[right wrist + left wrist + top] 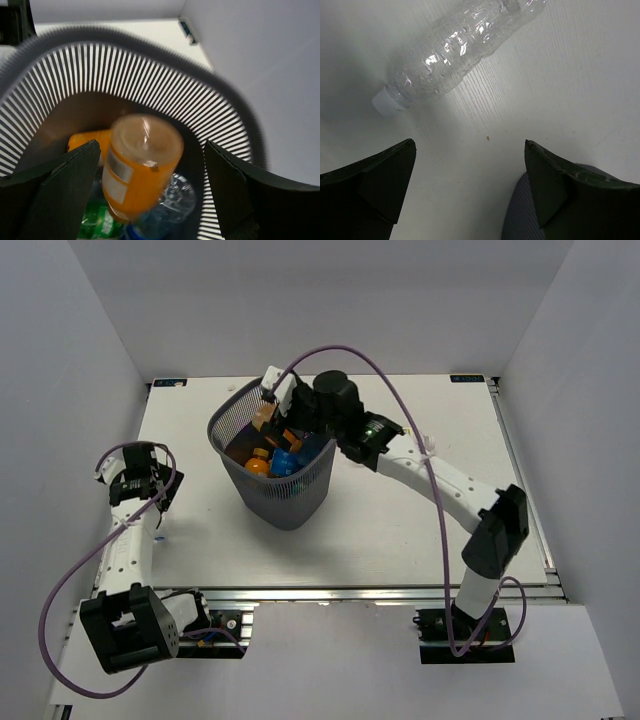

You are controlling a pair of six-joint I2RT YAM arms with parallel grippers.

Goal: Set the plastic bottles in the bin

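We see the right arm [440, 485] rise from its base at the near right of the table [400, 530], fold at the elbow, and stretch left and away so that its wrist hangs over the far rim of the bin [290, 502]. The right gripper [150, 145] points nearly level, leftward over the bin, with its fingers spread wide. An orange bottle [142, 165] sits between them, its flat bottom towards the camera. It is blurred and touches neither finger, so nothing is pinched.

Under it, inside the bin, lie a second orange bottle [87, 140], a green bottle [97, 222] and a see-through bottle [175, 195] with some blue on it (we can only partly make out the last two).

The left arm [130, 550] lies low along the left edge of the table, running from its base away from us, with the wrist tipped down towards the tabletop. The left gripper [470, 160] is also spread wide and holds nothing. A crinkled clear bottle [455, 47] with a white cap lies on its side on the table just beyond the fingertips, apart from them and well outside the bin.
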